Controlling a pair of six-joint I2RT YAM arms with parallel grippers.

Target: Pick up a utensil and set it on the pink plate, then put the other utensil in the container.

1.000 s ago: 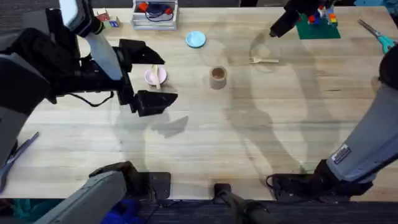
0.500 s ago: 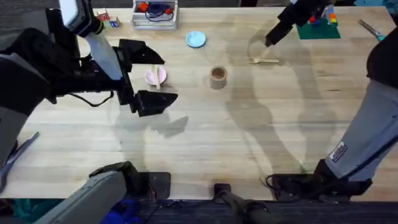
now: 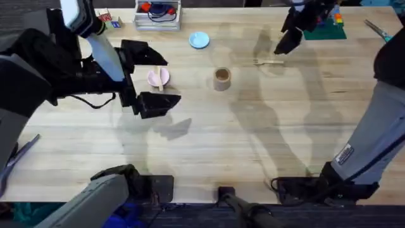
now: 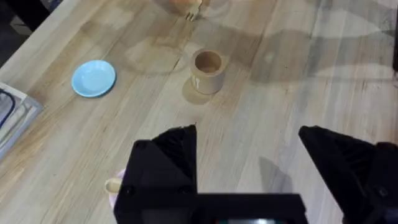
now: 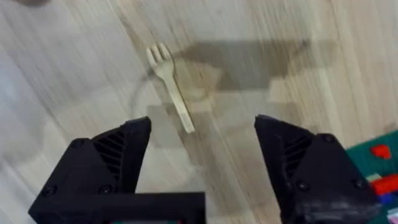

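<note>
- Lying on the pink plate [image 3: 158,78], the wooden spoon [image 3: 159,77] has its handle reaching past the rim.
- Resting flat on the wooden table [image 3: 209,139], the wooden fork [image 3: 268,61] lies beyond the tan cardboard cup [image 3: 221,79], on the side away from the plate, touching nothing.
- The right gripper [image 5: 202,165] hangs above the fork's handle, jaws spread wide and empty.
- The left gripper [image 3: 149,79] hovers high above the table, jaws wide apart, holding nothing.
- A light-blue plate [image 3: 199,40] sits near the cup.
</note>
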